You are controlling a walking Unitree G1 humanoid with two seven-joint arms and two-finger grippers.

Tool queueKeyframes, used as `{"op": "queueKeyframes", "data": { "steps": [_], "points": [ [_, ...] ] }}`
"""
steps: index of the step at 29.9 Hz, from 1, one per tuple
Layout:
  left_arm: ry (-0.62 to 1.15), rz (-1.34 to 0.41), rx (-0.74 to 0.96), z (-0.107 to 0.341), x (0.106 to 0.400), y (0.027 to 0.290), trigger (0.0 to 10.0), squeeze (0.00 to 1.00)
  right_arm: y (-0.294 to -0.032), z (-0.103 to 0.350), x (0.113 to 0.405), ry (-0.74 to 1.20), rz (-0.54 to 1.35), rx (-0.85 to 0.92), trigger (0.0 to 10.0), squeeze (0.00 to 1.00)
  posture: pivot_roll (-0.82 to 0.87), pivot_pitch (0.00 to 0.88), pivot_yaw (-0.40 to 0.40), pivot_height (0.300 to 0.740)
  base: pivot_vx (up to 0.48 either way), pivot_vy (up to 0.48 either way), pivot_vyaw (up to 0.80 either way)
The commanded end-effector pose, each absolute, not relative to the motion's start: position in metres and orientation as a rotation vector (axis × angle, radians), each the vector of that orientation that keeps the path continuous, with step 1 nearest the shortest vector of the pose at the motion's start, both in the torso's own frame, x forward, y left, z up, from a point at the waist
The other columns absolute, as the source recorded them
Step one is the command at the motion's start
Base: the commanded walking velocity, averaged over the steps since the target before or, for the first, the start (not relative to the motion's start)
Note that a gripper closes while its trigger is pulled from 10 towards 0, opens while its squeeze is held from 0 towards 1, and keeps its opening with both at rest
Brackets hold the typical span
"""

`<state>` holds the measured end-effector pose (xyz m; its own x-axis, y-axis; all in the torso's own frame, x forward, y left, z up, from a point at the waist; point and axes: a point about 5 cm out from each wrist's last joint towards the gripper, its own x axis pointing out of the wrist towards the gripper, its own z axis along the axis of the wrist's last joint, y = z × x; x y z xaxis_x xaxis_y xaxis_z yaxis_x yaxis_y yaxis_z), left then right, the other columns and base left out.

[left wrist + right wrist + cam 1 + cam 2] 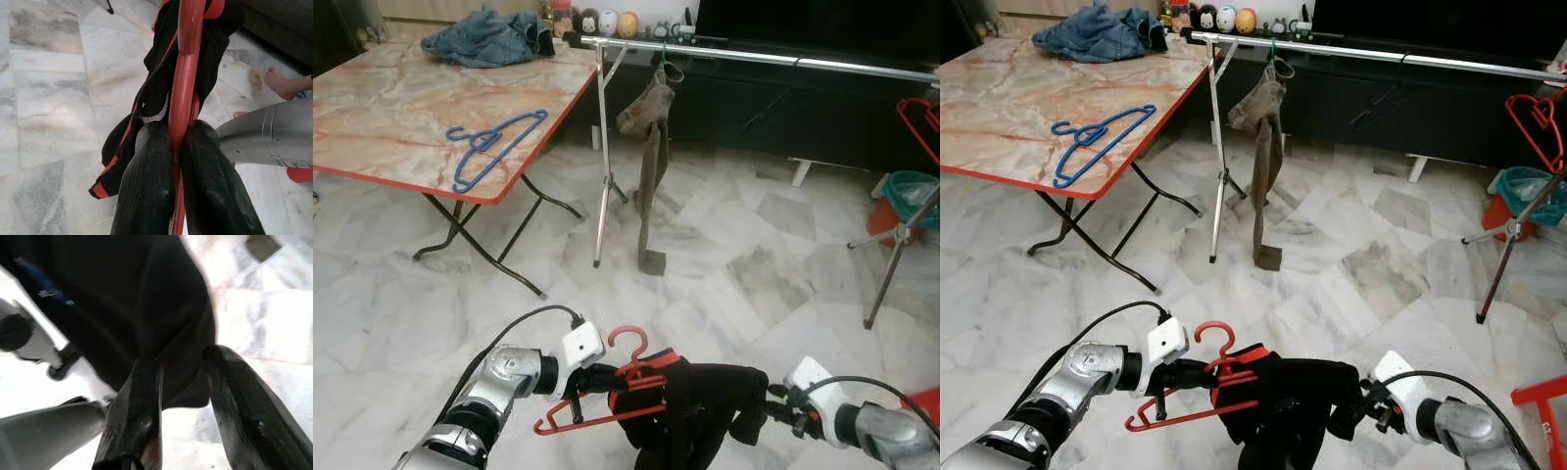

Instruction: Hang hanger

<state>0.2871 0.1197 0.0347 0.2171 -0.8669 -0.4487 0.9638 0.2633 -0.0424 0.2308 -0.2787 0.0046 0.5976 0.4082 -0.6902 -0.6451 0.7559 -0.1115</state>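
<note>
on my far left i see the marble-topped folding table point(401, 117) with a blue hanger point(497, 147) lying flat near its red edge and a heap of denim clothes point(489, 37) at the back. just right of it stands the silver clothes rail point(754, 56), a brown garment point(651, 166) drooping from it to the floor. low in front of me, my left gripper point(592, 380) is clamped tight on the red hanger point(607, 392); in the wrist view both black fingers point(146, 181) press the red bar between them. the hanger sits tilted, hook up, well short of the rail, with a black garment point(690, 406) with red trim draped over it. my right gripper point(764, 403) sits at the cloth's far edge; its fingers point(137, 416) are spread with black fabric between them, though i can't quite tell if they grip it. far right, another red hanger point(922, 122) hangs by a teal bucket point(911, 191).
</note>
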Motion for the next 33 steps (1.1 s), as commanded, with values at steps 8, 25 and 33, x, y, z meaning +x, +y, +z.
{"op": "queueKeyframes", "data": {
  "steps": [8,25,33],
  "points": [
    [0.396,-1.301,0.248,0.041,0.290,0.120,10.0,0.00,-0.274,0.003,0.236,0.671,0.624,-0.357,10.0,0.00,-0.04,0.065,-0.015,0.740,0.000,0.000,0.00],
    [0.397,-1.307,0.237,0.043,0.290,0.120,10.0,0.00,-0.263,-0.007,0.236,0.697,0.628,-0.311,6.3,0.00,-0.03,0.075,-0.013,0.740,0.000,0.000,0.00],
    [0.394,-1.308,0.232,0.044,0.291,0.121,10.0,0.00,-0.262,-0.006,0.239,0.687,0.624,-0.310,0.0,0.00,-0.03,0.074,-0.013,0.740,0.000,0.000,0.00]
  ]
}}
